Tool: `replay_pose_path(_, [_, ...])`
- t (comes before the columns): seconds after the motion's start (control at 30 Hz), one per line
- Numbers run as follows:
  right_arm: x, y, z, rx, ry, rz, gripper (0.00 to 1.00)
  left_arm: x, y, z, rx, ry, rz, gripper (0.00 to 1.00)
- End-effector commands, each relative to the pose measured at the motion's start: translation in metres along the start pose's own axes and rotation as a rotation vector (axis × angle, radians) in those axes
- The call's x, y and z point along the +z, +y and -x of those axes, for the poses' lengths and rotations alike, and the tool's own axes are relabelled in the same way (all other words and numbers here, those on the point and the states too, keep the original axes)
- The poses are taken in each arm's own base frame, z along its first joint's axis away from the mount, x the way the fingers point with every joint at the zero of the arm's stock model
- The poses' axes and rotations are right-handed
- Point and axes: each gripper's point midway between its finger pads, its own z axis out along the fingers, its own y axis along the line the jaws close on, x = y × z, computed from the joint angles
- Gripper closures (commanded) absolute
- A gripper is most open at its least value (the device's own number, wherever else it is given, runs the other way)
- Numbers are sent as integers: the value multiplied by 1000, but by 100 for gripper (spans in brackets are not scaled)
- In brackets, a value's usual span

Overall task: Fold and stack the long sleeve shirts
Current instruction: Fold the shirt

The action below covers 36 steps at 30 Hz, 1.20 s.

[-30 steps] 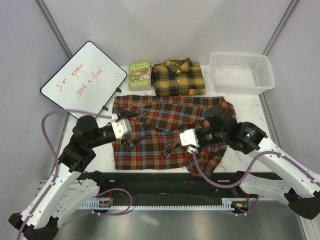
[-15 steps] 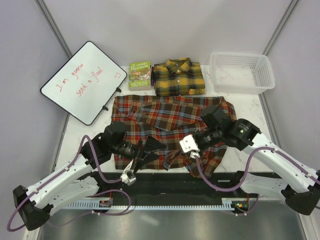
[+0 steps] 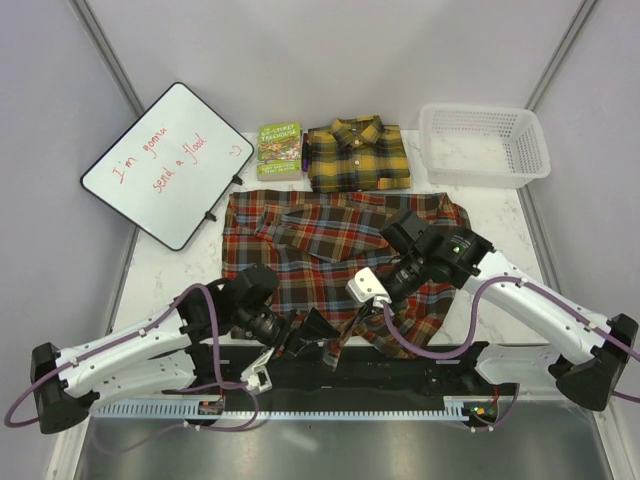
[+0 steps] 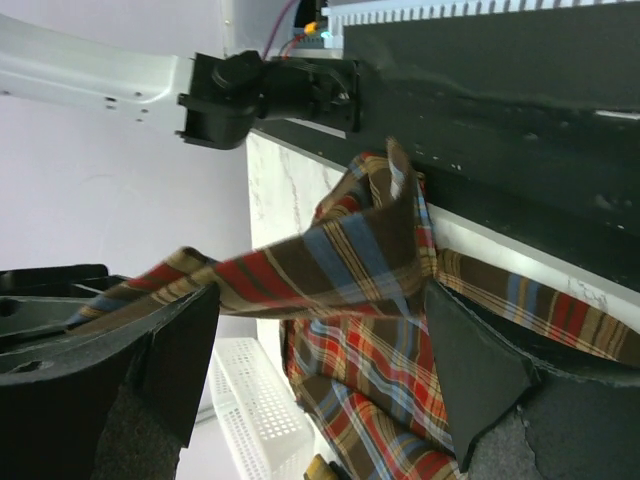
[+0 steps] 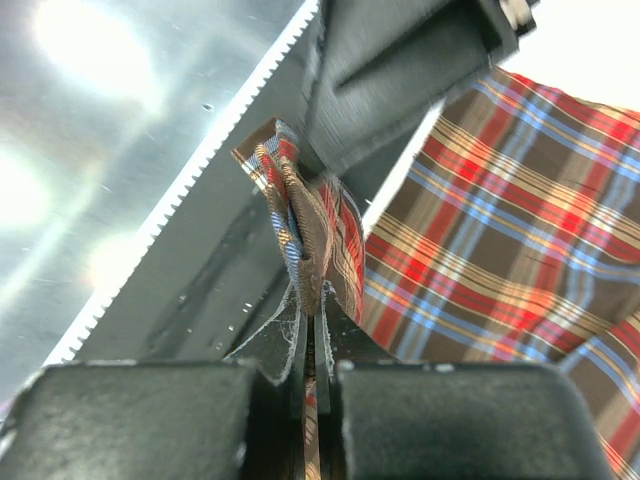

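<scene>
Right gripper [image 5: 312, 335] jaws are clamping a bunched hem fold of the red-brown shirt [image 3: 330, 240]. Left gripper [image 4: 322, 300] jaws are gaping apart around the same hem, just beside. The shirt is lying spread on the table [image 3: 487, 215], running left-right beyond both jaws.

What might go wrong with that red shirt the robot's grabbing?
The right end effector pinches only a thin fold of the red-brown plaid shirt, so it may slip free. The left end effector is open around a loose flap, so closing might miss it and leave the fold crooked.
</scene>
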Motion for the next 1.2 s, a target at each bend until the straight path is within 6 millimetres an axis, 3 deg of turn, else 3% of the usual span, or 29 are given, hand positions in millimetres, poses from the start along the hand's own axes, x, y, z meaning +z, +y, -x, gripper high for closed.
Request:
replay_pose_path(0.0, [6,10,21,-8,-97,78,100,5,18,6,629,3,-46,10])
replay_pose_path(0.17, [15,11,22,67,-137,134,100,7,28,9,621,13,-30,10])
replay_pose_path(0.5, [25,10,13,125,-142,172,100,-8,45,24,641,39,35,11])
replay_pose_path(0.97, [32,1,11,177,-144,197,100,8,54,36,702,-26,33,10])
replay_pose_path(1.07, [34,-3,15,182,-156,205,100,15,51,39,719,-49,21,17])
replay_pose_path(1.17, [35,-9,18,190,-161,210,100,22,46,38,704,-55,-7,34])
